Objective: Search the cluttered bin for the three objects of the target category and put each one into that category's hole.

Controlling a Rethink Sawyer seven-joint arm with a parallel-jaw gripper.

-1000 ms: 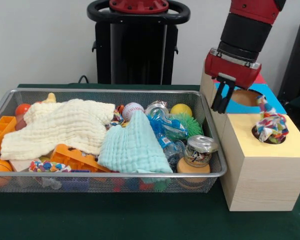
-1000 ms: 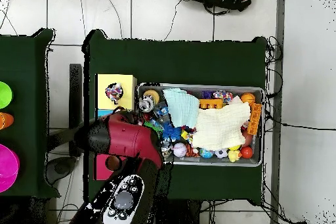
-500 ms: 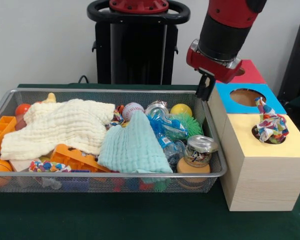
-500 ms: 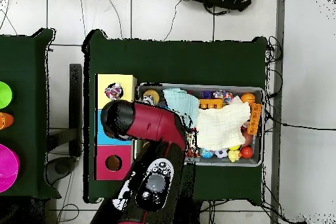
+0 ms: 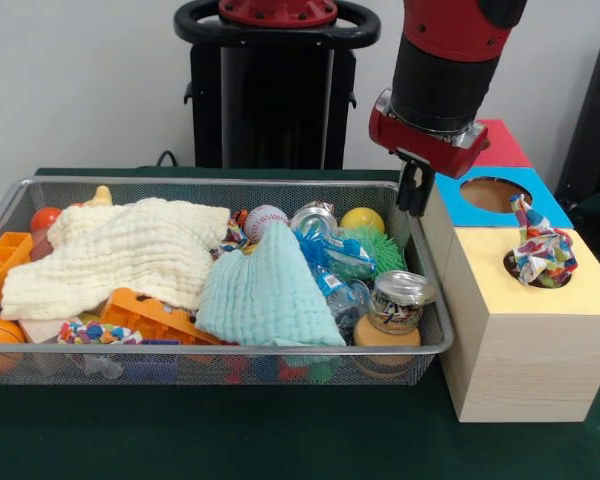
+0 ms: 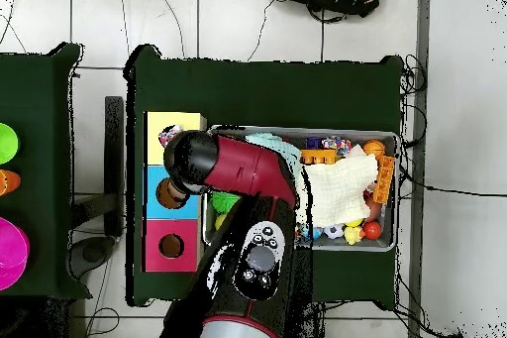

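**My gripper over the bin's corner, next to the sorting box**

The silver wire-mesh bin (image 5: 210,365) takes up most of the green table, and I place everything else against it. Just beside its right end stands the pale wooden sorting box (image 5: 520,360), with a yellow top panel nearest the camera, a blue one behind it and a red one at the back, each with a round hole. A multicoloured knotted rope toy (image 5: 540,250) sits in the yellow panel's hole (image 5: 536,270), its upper end sticking up out of it.

My red and black arm (image 6: 248,170) comes down over the bin's far right corner. My gripper (image 5: 414,188) hangs above that corner, just beside the box's blue panel. Its dark fingers point down and look close together, but I cannot tell how far apart they are; nothing is visible in them.

Inside the bin, a cream muslin cloth (image 5: 115,250) covers the left half and a mint-green muslin cloth (image 5: 270,295) lies in the middle. Orange plastic grid pieces (image 5: 155,318) sit at the front left. At the right end are a lidded glass candle jar (image 5: 395,310), a green spiky ball (image 5: 375,250), a yellow ball (image 5: 362,219) and a white baseball (image 5: 264,220).
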